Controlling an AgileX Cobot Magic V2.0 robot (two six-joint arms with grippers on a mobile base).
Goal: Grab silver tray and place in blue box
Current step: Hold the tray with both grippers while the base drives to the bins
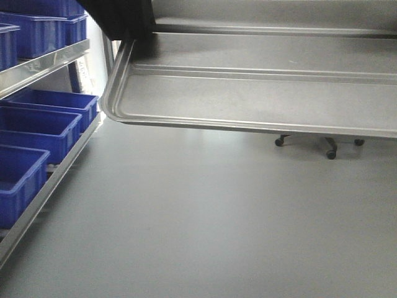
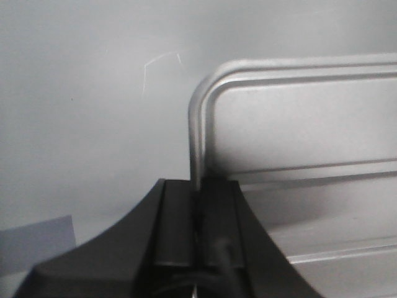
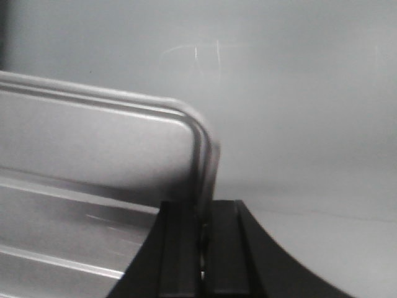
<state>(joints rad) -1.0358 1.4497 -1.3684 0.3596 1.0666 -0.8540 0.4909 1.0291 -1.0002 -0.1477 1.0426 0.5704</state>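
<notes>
The tray is off the surface and carried in the air between both arms. It fills the top of the front view and is tilted, so its ridged floor faces the camera. The left hand is closed tight on the tray's left rim just below a rounded corner, with the metal edge running straight into the narrow slot between its fingers. The right hand pinches the opposite rim the same way, next to its own corner. Nothing else touches the tray.

On the robot's left stands a metal rack with rows of blue bins. Whether one of these is the blue box cannot be told from here. Chair casters show beyond the tray's lower edge.

The grasp and lift look done, so the step in hand is the carry. The next move calls for both arms to travel together and hold their spacing, so the rims do not slip. They then need to level the tray over the box and lower it inside before either hand lets go.
</notes>
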